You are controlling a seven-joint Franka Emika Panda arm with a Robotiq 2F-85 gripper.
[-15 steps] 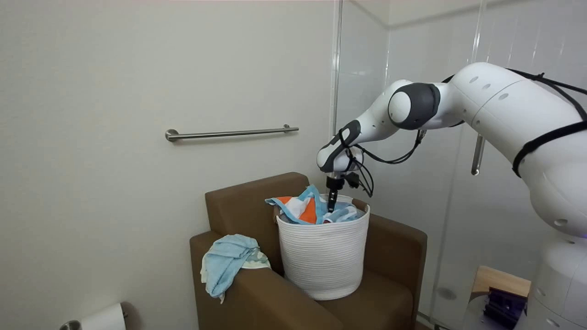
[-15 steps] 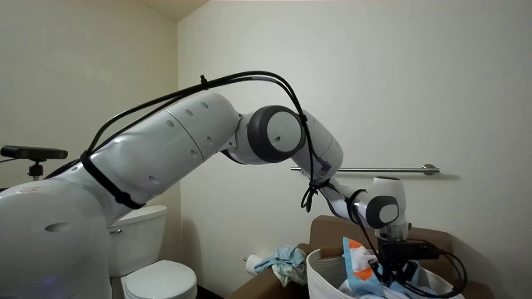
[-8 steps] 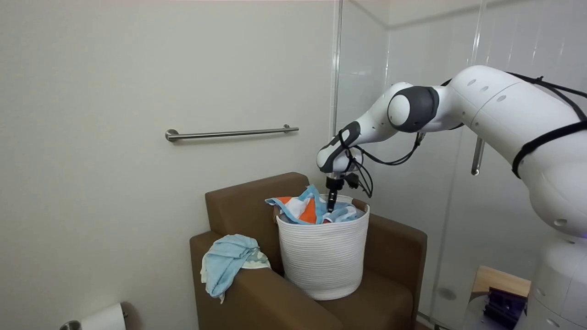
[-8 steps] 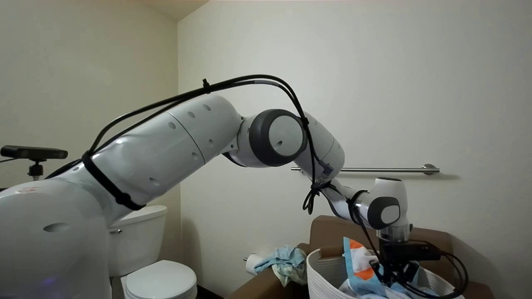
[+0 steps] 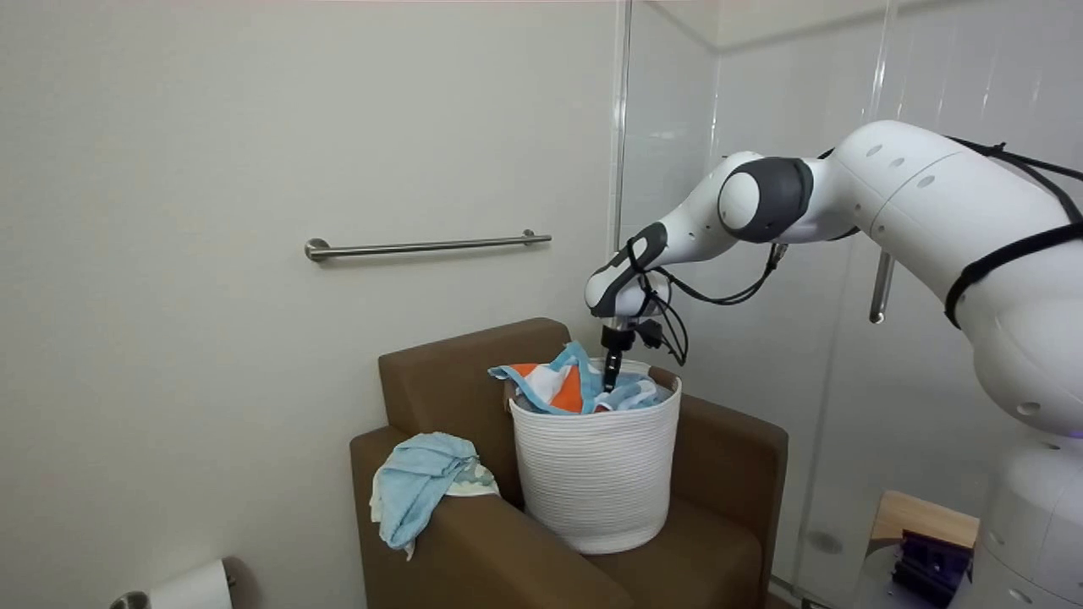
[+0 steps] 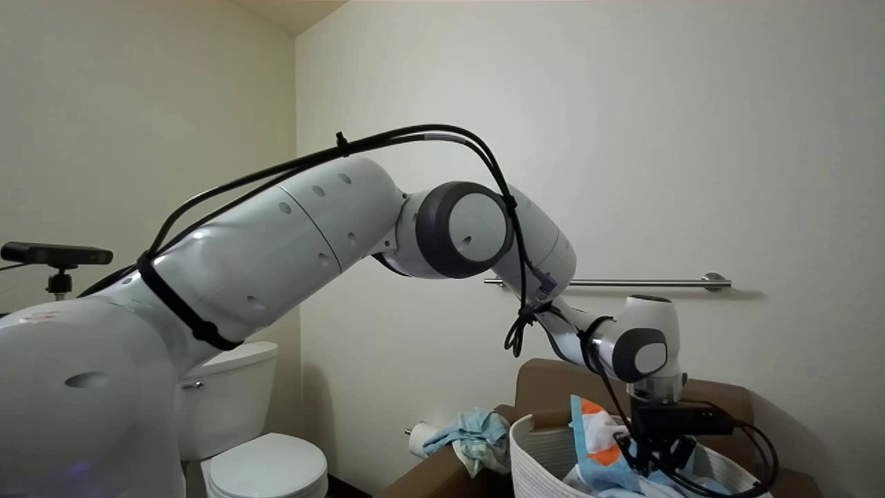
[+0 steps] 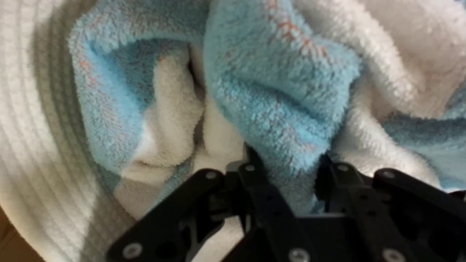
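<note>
Fingers (image 7: 259, 182) pinch a light-blue towel (image 7: 273, 109) inside the white basket (image 5: 596, 478).

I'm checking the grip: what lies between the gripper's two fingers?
A light-blue fold of towel fills the gap between the fingers of the gripper, pinched there; the wrist view shows this.

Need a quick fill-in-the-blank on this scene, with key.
The round white ribbed basket stands on the ____ of the brown upholstered armchair.
The slim silver metal bar on the plain pale wall is mounted ____ the top of the armchair, not below it.
The black metal gripper is closed on a fold of the blue-and-white terry towel, and that fold is ____, not white.
The crumpled light-blue cloth lies on the armchair, ____ the basket rather than in it.
Missing words: seat; above; blue; outside.
</note>
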